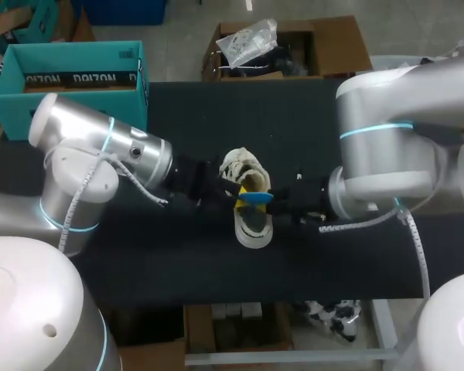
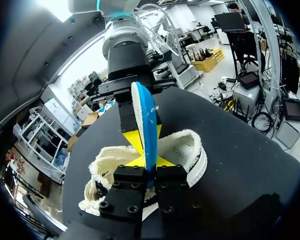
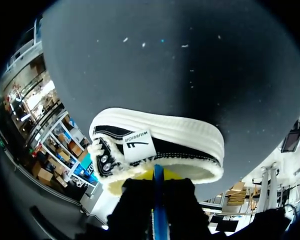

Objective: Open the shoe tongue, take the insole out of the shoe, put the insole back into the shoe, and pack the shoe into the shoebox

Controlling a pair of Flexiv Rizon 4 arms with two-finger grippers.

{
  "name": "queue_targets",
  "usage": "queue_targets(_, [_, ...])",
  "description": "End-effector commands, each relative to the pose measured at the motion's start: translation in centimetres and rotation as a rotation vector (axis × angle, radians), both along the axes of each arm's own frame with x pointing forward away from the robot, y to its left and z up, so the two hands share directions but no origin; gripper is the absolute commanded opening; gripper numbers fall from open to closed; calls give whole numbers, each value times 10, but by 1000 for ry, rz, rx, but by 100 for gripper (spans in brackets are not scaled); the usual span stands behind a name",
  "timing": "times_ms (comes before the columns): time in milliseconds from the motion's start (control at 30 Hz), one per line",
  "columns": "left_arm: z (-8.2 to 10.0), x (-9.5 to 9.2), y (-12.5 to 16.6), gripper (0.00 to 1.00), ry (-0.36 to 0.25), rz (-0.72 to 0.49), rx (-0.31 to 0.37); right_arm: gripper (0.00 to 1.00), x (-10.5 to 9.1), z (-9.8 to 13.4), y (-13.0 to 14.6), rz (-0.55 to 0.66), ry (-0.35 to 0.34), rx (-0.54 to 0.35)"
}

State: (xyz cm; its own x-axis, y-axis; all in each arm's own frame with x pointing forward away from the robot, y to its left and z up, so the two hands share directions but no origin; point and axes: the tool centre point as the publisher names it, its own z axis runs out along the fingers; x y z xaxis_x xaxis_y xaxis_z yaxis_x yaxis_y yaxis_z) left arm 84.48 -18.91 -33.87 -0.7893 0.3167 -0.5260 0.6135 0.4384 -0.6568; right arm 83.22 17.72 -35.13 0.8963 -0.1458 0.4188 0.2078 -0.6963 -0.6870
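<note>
Insole (image 1: 255, 197) out, above shoe (image 1: 251, 224); left gripper (image 1: 230, 188) and right gripper (image 1: 277, 199) both pinch it. Reinsertion and packing into shoebox (image 1: 69, 77) pending.

My left arm (image 1: 100, 147) and right arm (image 1: 387, 147) are fat, rounded tubes of brushed silver and white. Each has thin glowing cyan bands ringing its joints and a black wrist section at the far end. A white coiled cable (image 1: 81, 189) runs along the outside of the left one, and a second white cable (image 1: 417, 247) trails off the right; my left gripper (image 2: 149, 161) has two boxy black finger blocks, dotted with round screw heads and tipped in bright yellow.
</note>
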Motion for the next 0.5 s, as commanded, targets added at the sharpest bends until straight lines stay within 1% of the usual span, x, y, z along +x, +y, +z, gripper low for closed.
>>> queue_targets(33, [2, -6, 0, 0, -10, 5, 3, 0, 0, 2, 0, 3, -4, -5])
queue_targets(67, [1, -7, 0, 0, -12, 4, 4, 7, -2, 5, 0, 5, -5, -10])
queue_targets(100, [1, -8, 0, 0, -16, 3, 6, 33, -4, 7, 1, 6, -8, -13])
queue_targets(133, [0, -10, 0, 0, -20, 3, 8, 47, -7, 9, 2, 5, -11, -23])
queue_targets(200, [-2, -13, 1, 0, -30, 1, 13, 59, -14, 14, 2, -2, -19, -35])
queue_targets(233, [-2, -14, 1, 0, -36, 0, 16, 60, -17, 15, 2, -4, -22, -38])
queue_targets(267, [-3, -14, 1, 0, -42, 3, 19, 56, -19, 17, 2, -6, -27, -42])
queue_targets(367, [-5, -12, 3, 0, -45, 14, 13, 29, -24, 22, 5, -5, -36, -57])
queue_targets(400, [-6, -11, 3, 0, -44, 19, 11, 23, -24, 23, 7, -5, -37, -65])
queue_targets(433, [-7, -10, 3, 0, -43, 25, 9, 4, -23, 23, 8, -4, -38, -71])
queue_targets(467, [-7, -8, 3, 0, -44, 34, 7, 0, -22, 23, 10, -3, -37, -73])
queue_targets(500, [-8, -6, 3, 0, -41, 39, 4, 0, -21, 23, 10, -1, -35, -76])
